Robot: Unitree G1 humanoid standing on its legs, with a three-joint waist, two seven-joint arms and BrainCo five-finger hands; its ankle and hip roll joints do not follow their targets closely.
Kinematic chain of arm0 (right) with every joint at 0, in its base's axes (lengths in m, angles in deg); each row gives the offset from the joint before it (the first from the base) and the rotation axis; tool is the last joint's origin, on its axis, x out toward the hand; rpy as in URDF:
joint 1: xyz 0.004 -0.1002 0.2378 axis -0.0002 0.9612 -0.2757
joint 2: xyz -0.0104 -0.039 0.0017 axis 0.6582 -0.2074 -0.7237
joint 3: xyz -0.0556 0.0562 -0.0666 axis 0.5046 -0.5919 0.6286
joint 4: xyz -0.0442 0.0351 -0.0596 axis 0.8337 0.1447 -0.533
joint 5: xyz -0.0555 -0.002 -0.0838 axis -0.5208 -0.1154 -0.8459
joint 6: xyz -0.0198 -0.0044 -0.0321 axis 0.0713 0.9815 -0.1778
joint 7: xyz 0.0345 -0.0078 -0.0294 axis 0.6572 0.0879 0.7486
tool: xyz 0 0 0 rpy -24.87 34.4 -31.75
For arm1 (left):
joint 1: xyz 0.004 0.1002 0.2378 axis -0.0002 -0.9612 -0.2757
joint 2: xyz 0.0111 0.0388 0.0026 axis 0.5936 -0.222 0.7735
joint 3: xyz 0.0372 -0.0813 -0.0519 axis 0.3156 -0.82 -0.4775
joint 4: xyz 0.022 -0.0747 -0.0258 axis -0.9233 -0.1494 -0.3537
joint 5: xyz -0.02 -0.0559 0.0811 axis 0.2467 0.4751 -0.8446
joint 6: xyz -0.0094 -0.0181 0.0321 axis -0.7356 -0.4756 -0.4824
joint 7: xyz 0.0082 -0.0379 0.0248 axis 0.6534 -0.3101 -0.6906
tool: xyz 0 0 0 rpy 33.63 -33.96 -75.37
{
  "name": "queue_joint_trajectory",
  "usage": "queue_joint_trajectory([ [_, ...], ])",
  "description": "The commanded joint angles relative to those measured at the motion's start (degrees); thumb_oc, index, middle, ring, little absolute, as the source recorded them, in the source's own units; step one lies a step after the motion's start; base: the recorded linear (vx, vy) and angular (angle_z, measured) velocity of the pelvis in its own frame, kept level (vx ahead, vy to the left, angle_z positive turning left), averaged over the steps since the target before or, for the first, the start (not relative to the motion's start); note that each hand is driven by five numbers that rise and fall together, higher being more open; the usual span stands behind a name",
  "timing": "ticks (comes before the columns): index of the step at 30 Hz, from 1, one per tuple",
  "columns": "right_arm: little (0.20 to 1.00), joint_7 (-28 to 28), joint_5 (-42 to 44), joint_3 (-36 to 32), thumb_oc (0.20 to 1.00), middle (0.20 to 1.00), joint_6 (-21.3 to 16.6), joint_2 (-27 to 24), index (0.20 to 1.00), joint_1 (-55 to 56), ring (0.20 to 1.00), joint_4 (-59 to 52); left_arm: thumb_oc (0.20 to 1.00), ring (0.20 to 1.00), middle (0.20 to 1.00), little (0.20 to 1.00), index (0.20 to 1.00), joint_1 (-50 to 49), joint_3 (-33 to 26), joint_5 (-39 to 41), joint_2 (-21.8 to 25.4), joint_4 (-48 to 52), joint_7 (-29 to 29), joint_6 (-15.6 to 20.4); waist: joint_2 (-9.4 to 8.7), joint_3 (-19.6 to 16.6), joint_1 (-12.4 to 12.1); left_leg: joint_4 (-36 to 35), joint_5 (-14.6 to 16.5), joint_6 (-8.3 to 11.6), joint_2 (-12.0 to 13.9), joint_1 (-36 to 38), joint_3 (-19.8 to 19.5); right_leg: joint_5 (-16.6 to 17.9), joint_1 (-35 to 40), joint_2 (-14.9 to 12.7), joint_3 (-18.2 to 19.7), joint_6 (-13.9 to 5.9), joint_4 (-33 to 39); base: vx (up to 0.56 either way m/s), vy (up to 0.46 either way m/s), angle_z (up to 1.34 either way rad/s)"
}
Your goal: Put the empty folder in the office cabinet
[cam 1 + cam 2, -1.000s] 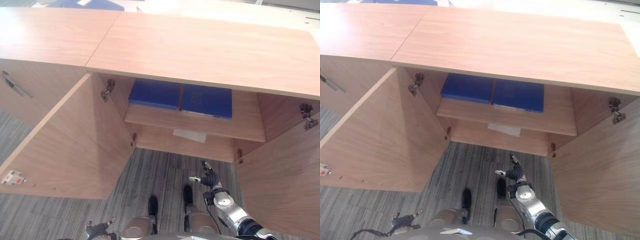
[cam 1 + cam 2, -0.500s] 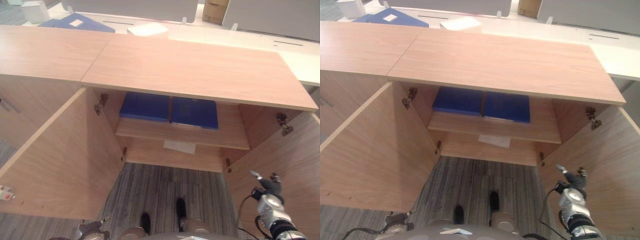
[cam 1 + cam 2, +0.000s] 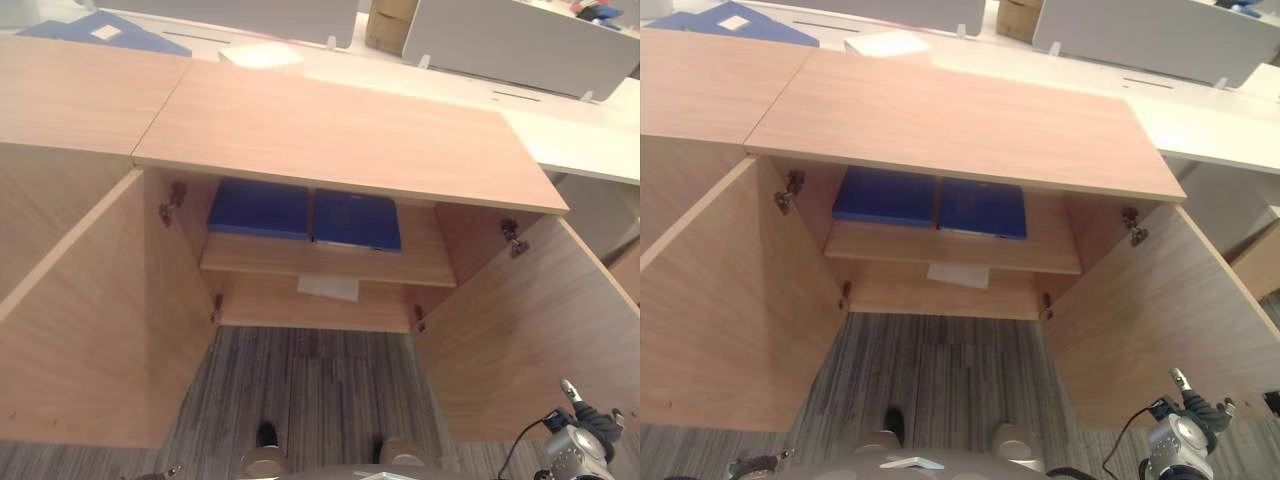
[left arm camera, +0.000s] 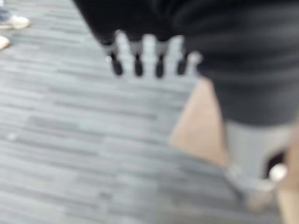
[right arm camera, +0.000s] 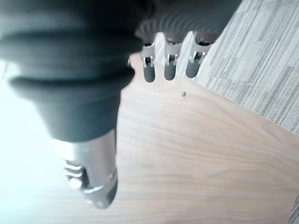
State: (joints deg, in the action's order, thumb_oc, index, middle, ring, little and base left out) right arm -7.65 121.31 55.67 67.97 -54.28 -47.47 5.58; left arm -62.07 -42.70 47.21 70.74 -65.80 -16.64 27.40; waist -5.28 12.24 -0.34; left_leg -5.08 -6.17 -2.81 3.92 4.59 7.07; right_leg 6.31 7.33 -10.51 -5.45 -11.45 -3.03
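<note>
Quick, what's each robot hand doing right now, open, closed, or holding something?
Left robot hand: open, fingers straight, holding nothing.
Right robot hand: open, fingers straight, empty, by the cabinet door.

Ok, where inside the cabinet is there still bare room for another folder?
The shelf is bare to the right of the two blue folders, up to the cabinet's right wall. Its left and middle are taken by them. The bottom board holds just a white sheet, bare wood either side.

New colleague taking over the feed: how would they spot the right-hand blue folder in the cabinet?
Find the open wooden cabinet with both doors swung out. On its shelf lie two blue folders side by side. The right folder has the pale strip along its front edge, unlike the left folder.
</note>
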Motion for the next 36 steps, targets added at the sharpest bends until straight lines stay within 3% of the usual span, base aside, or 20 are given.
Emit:
queue_joint_trajectory([
  [1, 1.000, -4.6, 3.5, -2.3, 1.000, 1.000, -3.2, -3.9, 1.000, -2.6, 1.000, 2.8, 1.000, 1.000, 1.000, 1.000, 1.000, 0.2, 1.0, -0.6, 0.0, 0.4, 0.1, 3.1, 1.12, -2.6, 0.7, 2.3, 10.9, -0.58, -4.7, 1.0, -2.5, -1.6, -4.0, 3.2, 2.0, 1.35, 3.3, 0.01, -0.082, -0.25],
  [4, 1.000, -4.7, 5.2, -3.6, 1.000, 1.000, -3.9, -4.7, 1.000, -3.2, 1.000, 6.3, 1.000, 1.000, 1.000, 1.000, 1.000, 0.7, 1.6, -0.4, -0.1, 0.8, 0.4, 3.6, 1.12, -3.2, 0.7, 0.5, 10.0, -0.06, -5.1, 0.8, -2.8, -1.2, -4.2, 4.9, 3.0, 1.68, 6.0, -0.04, -0.081, -0.18],
  [8, 1.000, -14.4, 5.5, -5.9, 1.000, 1.000, -3.5, -7.0, 1.000, -3.7, 1.000, 10.2, 1.000, 1.000, 1.000, 1.000, 1.000, 2.2, 3.1, 0.2, -0.1, 2.1, 0.6, 3.2, 1.15, -3.6, 0.9, 0.1, 9.2, 0.76, -5.3, -0.6, -3.0, -1.2, -4.9, 6.7, 3.4, 2.69, 7.5, -0.09, -0.073, 0.02],
  [12, 1.000, -18.6, 10.9, -9.7, 1.000, 1.000, -3.6, -8.6, 1.000, -3.7, 1.000, 14.6, 1.000, 1.000, 1.000, 1.000, 1.000, 3.1, 4.7, 1.5, -0.3, 1.2, 0.4, 3.1, 1.35, -3.7, 1.3, 0.1, 9.1, 1.07, -5.2, -1.0, -2.7, -1.6, -5.2, 7.2, 3.2, 3.16, 7.6, -0.05, -0.032, -0.04],
  [14, 1.000, -12.4, 18.2, -13.1, 1.000, 1.000, -4.6, -9.6, 1.000, -3.2, 1.000, 17.9, 1.000, 1.000, 1.000, 1.000, 1.000, 3.5, 5.5, 1.5, -0.7, 0.0, 0.2, 3.2, 1.28, -3.9, 1.2, 0.1, 9.0, 1.41, -5.2, -1.0, -2.8, -1.6, -5.1, 7.3, 2.8, 3.21, 7.8, -0.02, -0.031, 0.06],
  [15, 1.000, -12.4, 18.2, -13.1, 1.000, 1.000, -4.6, -9.6, 1.000, -3.2, 1.000, 17.9, 1.000, 1.000, 1.000, 1.000, 1.000, 3.5, 5.5, 1.5, -0.7, 0.0, 0.2, 3.2, 1.28, -3.9, 1.2, 0.1, 9.0, 1.41, -5.2, -1.0, -2.8, -1.6, -5.1, 7.3, 2.8, 3.21, 7.8, 0.00, 0.000, 0.00],
  [19, 1.000, 6.7, 25.5, -12.8, 1.000, 1.000, -5.5, -9.7, 1.000, -3.5, 1.000, 12.2, 1.000, 1.000, 1.000, 1.000, 1.000, 2.3, 4.7, -0.2, -1.2, -1.1, -0.1, 3.9, 1.12, -4.2, 1.1, 0.1, 8.9, 2.15, -5.0, -1.0, -3.5, -1.8, -4.9, 7.2, 1.9, 3.45, 8.0, -0.01, -0.022, 0.02],
  [20, 1.000, 6.7, 25.5, -12.8, 1.000, 1.000, -5.5, -9.7, 1.000, -3.5, 1.000, 12.2, 1.000, 1.000, 1.000, 1.000, 1.000, 2.3, 4.7, -0.2, -1.2, -1.1, -0.1, 3.9, 1.12, -4.2, 1.1, 0.1, 8.9, 2.15, -5.0, -1.0, -3.5, -1.8, -4.9, 7.2, 1.9, 3.45, 8.0, -0.02, -0.005, 0.05],
  [21, 1.000, 16.1, 28.6, -11.0, 1.000, 1.000, -4.3, -9.3, 1.000, -3.2, 1.000, 6.3, 1.000, 1.000, 1.000, 1.000, 1.000, 1.5, 3.2, -1.4, -0.8, -0.6, 0.6, 3.8, 1.12, -4.4, 1.3, 0.1, 8.7, 2.37, -5.1, -1.1, -3.6, -1.9, -5.0, 7.1, 1.6, 3.54, 8.0, 0.00, 0.000, 0.00],
  [22, 1.000, 19.7, 28.9, -10.1, 1.000, 1.000, -4.0, -9.1, 1.000, -3.1, 1.000, 3.6, 1.000, 1.000, 1.000, 1.000, 1.000, 1.2, 2.5, -2.1, -0.6, -0.2, 1.0, 3.5, 1.15, -4.4, 1.4, 0.1, 8.7, 2.41, -5.1, -1.1, -3.6, -2.0, -5.0, 7.0, 1.4, 3.59, 8.0, -0.04, 0.014, -0.03],
  [23, 1.000, 28.3, 29.8, -9.0, 1.000, 1.000, -3.3, -9.0, 1.000, -3.5, 1.000, 0.1, 1.000, 1.000, 1.000, 1.000, 1.000, 1.0, 1.5, -2.9, -0.3, 0.4, 1.7, 3.2, 1.29, -4.5, 1.6, 0.1, 8.7, 2.41, -5.2, -1.0, -3.6, -2.2, -5.1, 6.9, 1.3, 3.74, 8.0, -0.03, 0.014, -0.03],
  [24, 1.000, 28.3, 29.8, -9.0, 1.000, 1.000, -3.3, -9.0, 1.000, -3.5, 1.000, 0.1, 1.000, 1.000, 1.000, 1.000, 1.000, 1.0, 1.5, -2.9, -0.3, 0.4, 1.7, 3.2, 1.29, -4.5, 1.6, 0.1, 8.7, 2.41, -5.2, -1.0, -3.6, -2.2, -5.1, 6.9, 1.3, 3.74, 8.0, -0.02, 0.020, 0.07],
  [25, 1.000, 33.2, 29.5, -8.1, 1.000, 1.000, -2.4, -8.9, 1.000, -4.3, 1.000, -2.2, 1.000, 1.000, 1.000, 1.000, 1.000, 0.9, 1.0, -3.2, -0.1, 0.7, 2.1, 2.9, 1.41, -4.6, 1.6, 0.1, 8.9, 2.41, -5.3, -0.9, -3.6, -2.4, -5.1, 6.9, 1.3, 3.86, 8.0, 0.00, 0.000, 0.00],
  [29, 1.000, 47.0, 28.3, -3.1, 1.000, 1.000, 4.3, -9.7, 1.000, -11.9, 1.000, -4.3, 1.000, 1.000, 1.000, 1.000, 1.000, 2.0, 1.5, -5.0, -0.8, -1.0, 2.9, 4.6, 1.94, -5.0, 0.7, 0.1, 9.0, 2.42, -5.6, -0.6, -4.0, -2.9, -4.9, 6.9, 1.1, 4.07, 8.0, -0.01, 0.016, -0.11],
  [31, 1.000, 48.0, 28.2, -2.6, 1.000, 1.000, 5.2, -9.7, 1.000, -12.5, 1.000, -4.4, 1.000, 1.000, 1.000, 1.000, 1.000, 2.1, 1.7, -4.9, -0.9, -1.2, 2.9, 4.8, 1.97, -5.0, 0.6, 0.1, 9.0, 2.42, -5.6, -0.6, -4.0, -2.9, -4.9, 6.9, 1.1, 4.07, 8.0, 0.00, 0.010, -0.04],
  [32, 1.000, 52.0, 26.8, 0.4, 1.000, 1.000, 9.0, -9.2, 1.000, -15.2, 1.000, -5.7, 1.000, 1.000, 1.000, 1.000, 1.000, 2.6, 2.3, -5.0, -1.1, -2.0, 3.1, 5.6, 2.12, -5.2, 0.1, 0.1, 9.0, 2.42, -5.6, -0.6, -4.3, -3.0, -4.9, 6.9, 1.2, 4.08, 8.0, 0.00, 0.014, -0.04],
  [34, 1.000, 53.5, 26.7, 1.9, 1.000, 1.000, 11.0, -8.8, 1.000, -15.9, 1.000, -6.8, 1.000, 1.000, 1.000, 1.000, 1.000, 2.8, 2.5, -5.1, -1.2, -2.4, 3.3, 5.9, 2.14, -5.3, 0.0, 0.1, 9.0, 2.44, -5.6, -0.6, -4.3, -3.0, -4.8, 6.8, 1.2, 4.04, 8.0, 0.00, 0.020, -0.07],
  [36, 1.000, 59.4, 23.4, 6.3, 1.000, 1.000, 20.8, -6.8, 1.000, -16.5, 1.000, -10.4, 1.000, 1.000, 1.000, 1.000, 1.000, 2.9, 3.1, -5.2, -1.3, -2.6, 3.4, 6.3, 2.13, -5.5, -0.4, 0.1, 8.9, 2.45, -5.7, -0.5, -4.5, -3.0, -4.8, 6.8, 1.2, 4.01, 8.0, 0.00, 0.025, -0.18],
])
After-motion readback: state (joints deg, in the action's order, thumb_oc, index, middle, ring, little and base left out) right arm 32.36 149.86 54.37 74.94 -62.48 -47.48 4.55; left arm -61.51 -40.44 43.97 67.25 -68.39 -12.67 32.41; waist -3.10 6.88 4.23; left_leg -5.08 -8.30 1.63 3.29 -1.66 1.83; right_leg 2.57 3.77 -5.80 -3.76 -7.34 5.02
